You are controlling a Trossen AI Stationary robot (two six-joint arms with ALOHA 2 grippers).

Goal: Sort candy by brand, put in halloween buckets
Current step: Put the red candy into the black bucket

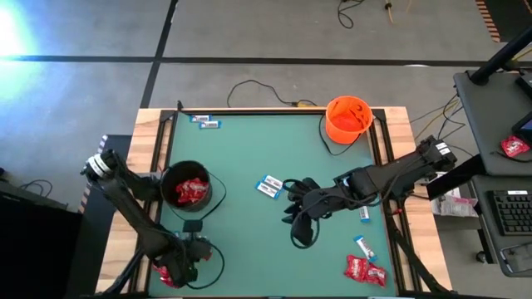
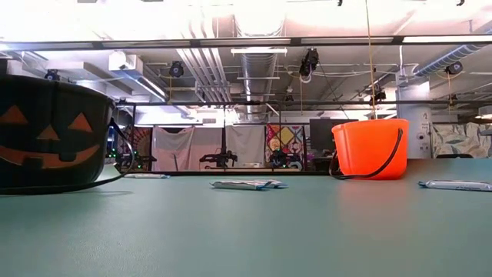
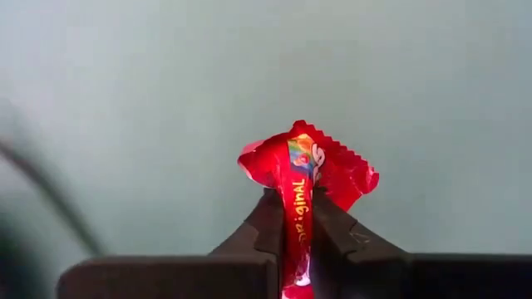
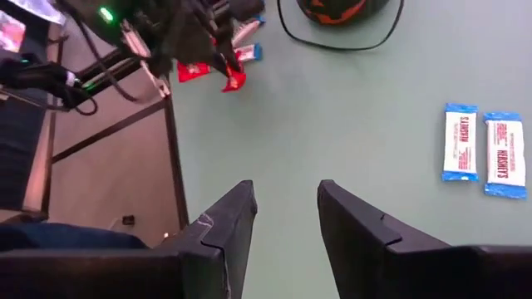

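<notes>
Pinching a shiny red crinkled candy packet [image 3: 306, 170] between pressed-together fingers, my left gripper [image 3: 298, 218] sits at the green table's [image 1: 249, 149] near-left corner, beside the black pumpkin-face bucket [image 1: 191, 189]. I see my right gripper [image 4: 285, 208] parted and empty mid-table near two white-and-blue bars [image 4: 484, 154]; the orange plastic pail [image 1: 347, 118] stands far-right.

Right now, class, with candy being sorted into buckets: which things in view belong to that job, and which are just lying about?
Job:
red packets
white-and-blue bars
black bucket
orange bucket
left hand, shut on a red packet

Lying about:
cable
keyboard
</notes>
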